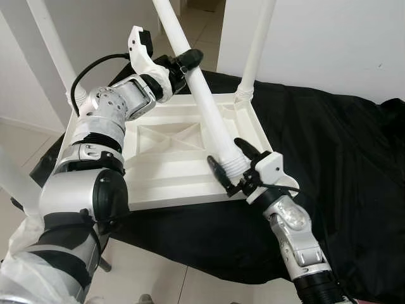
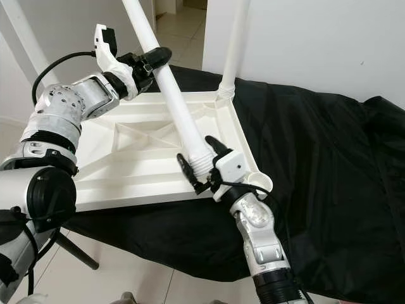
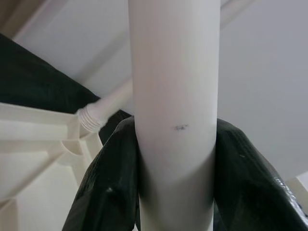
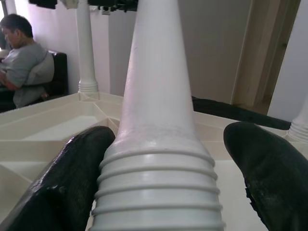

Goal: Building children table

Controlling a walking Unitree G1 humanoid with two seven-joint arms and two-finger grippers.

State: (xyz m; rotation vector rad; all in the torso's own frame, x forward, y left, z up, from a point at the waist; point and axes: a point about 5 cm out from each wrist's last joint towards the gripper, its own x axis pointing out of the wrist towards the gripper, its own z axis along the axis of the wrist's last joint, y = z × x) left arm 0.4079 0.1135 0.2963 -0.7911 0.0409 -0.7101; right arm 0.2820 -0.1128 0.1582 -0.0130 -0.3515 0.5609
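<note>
The long white plastic table leg (image 1: 205, 101) slants across the upturned white plastic tabletop (image 1: 164, 158), which lies on a black cloth (image 1: 342, 158); its ribbed threaded end points down toward the near right corner socket. The left gripper (image 1: 185, 62) is clamped around the upper shaft. The right gripper (image 1: 233, 161), nearer the thread, brackets it with its 2 fingers (image 4: 62, 183) spread, 1 touching and 1 apart.

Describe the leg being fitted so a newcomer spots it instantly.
Find the upturned white tabletop on the black cloth. At its near right corner a white leg leans, left gripper on its shaft, right gripper at its ribbed base. The other legs stand unheld.
</note>
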